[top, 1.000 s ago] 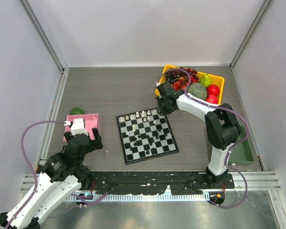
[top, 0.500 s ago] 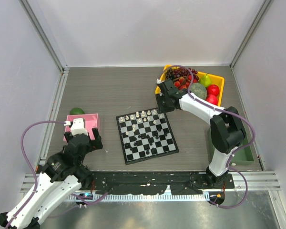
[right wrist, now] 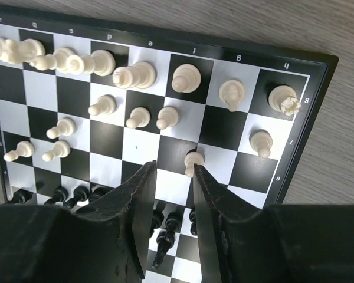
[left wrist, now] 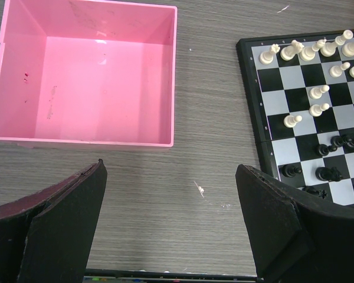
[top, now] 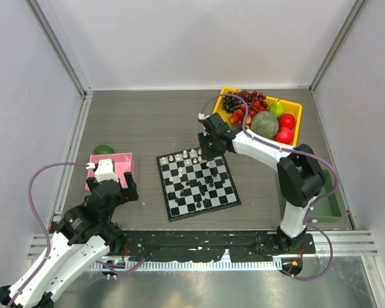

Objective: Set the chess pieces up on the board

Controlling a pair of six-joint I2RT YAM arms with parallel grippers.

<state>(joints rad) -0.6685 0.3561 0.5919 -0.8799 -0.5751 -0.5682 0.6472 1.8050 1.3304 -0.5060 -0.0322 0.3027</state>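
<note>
The board [top: 163, 187] lies mid-table with white chess pieces [top: 186, 156] along its far rows and black chess pieces [top: 196, 186] bunched in the middle and near rows. My right gripper [top: 205, 149] hovers over the board's far side. In the right wrist view it [right wrist: 174, 171] is open with nothing between the fingers, and a white pawn [right wrist: 193, 160] stands just off the right fingertip. Some black pieces [right wrist: 165, 221] stand upright below it. My left gripper [left wrist: 170, 171] is open and empty over bare table, left of the board [left wrist: 274, 103].
A pink tray [left wrist: 88, 76] sits left of the board, its visible part bare. A green fruit [top: 103, 149] lies behind it. A yellow bin [top: 295, 106] of fruit stands at the far right, and a green tray [top: 330, 205] at the right edge.
My right gripper has moved from the board's far right corner, back toward the yellow bin, then left over the board's far rows. The left arm has not moved.
</note>
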